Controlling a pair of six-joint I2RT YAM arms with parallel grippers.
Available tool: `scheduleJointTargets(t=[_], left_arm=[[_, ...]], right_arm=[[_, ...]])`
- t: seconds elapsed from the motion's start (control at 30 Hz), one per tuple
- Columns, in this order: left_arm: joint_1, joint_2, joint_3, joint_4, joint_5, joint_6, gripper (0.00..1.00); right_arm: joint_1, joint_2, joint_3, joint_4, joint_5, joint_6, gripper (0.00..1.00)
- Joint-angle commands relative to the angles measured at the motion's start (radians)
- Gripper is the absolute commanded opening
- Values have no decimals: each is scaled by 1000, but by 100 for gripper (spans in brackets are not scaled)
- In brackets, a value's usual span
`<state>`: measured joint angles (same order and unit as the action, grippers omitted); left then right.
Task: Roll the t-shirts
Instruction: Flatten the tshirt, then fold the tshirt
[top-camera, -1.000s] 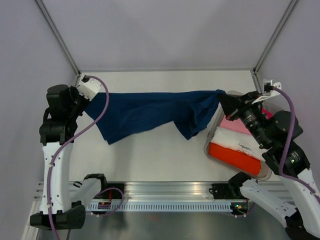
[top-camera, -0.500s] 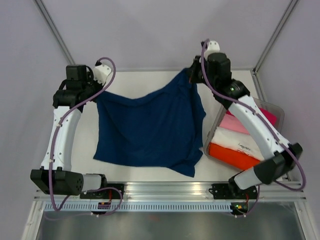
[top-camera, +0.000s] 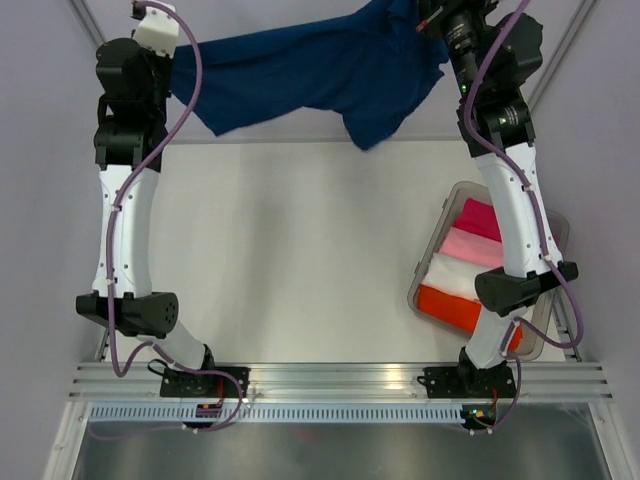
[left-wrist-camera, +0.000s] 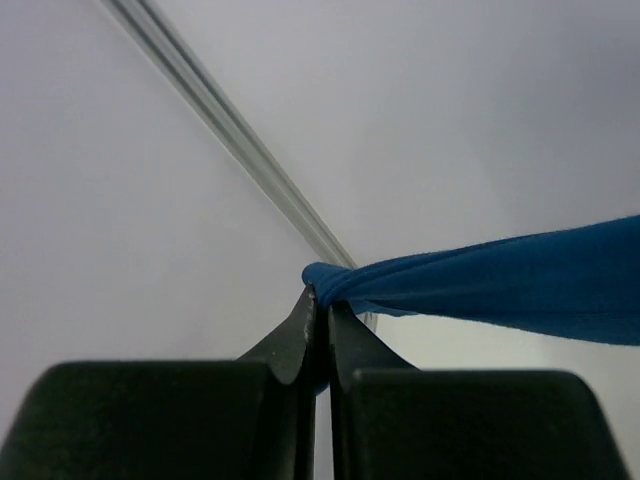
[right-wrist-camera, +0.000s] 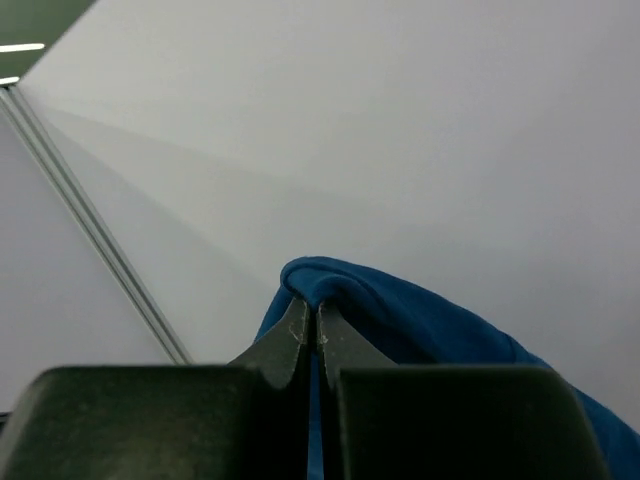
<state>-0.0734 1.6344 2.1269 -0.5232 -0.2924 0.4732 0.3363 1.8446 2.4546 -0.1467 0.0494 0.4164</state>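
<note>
Navy tee (top-camera: 320, 70): held aloft, stretched between both arms above the far edge of the table (top-camera: 300, 240); unrolled, not yet laid flat. Magenta tee (top-camera: 480, 215), pink tee (top-camera: 465, 245), white tee (top-camera: 455, 275), orange-red tee (top-camera: 450, 305): rolled in bin (top-camera: 452, 192). Task judged well along. Left gripper (left-wrist-camera: 320, 300): jaws pinched tight on one bunched corner. Right gripper (right-wrist-camera: 308, 312): jaws likewise clamped on the opposite fold.
</note>
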Motion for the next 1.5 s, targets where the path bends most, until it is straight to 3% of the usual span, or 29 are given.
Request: scheduleJointTargets(t=[0.0,0.1,0.13,0.2,0.23,0.43,0.63,0.8,1.0,1.2,1.47], left_arm=[[4,-10,73,124,-97,19,2],[12,-66,-100,156,-38,50,2],[14,-89,-242,175,2,71,2],[14,-167,-388,236,30,93,2],[14,-194,-526,250,65,125,2],[43,-346,-1024,321,93,257,2],[115,-447,-1355,330,104,375,2],[121,-499,-1573,342,108,475,2],[142,-617,-1657,275,29,486,2],[146,-694,-1681,180,62,484,4],[144,-519,-1563,199,90,386,5]], right_arm=[[-11,-48,-14,108,-23,-11,0],[-11,-146,-234,121,-111,-65,0],[-10,-181,-405,137,-126,-70,0],[-10,-304,-611,194,-147,-61,0],[-10,-346,-820,246,-152,-51,0],[48,-599,-1467,343,-160,13,0],[205,-723,-1793,266,-66,89,0],[250,-801,-1976,207,-56,205,0],[290,-869,-2054,150,-39,291,0],[320,-926,-2028,67,-2,273,0],[320,-665,-1844,139,46,144,0]])
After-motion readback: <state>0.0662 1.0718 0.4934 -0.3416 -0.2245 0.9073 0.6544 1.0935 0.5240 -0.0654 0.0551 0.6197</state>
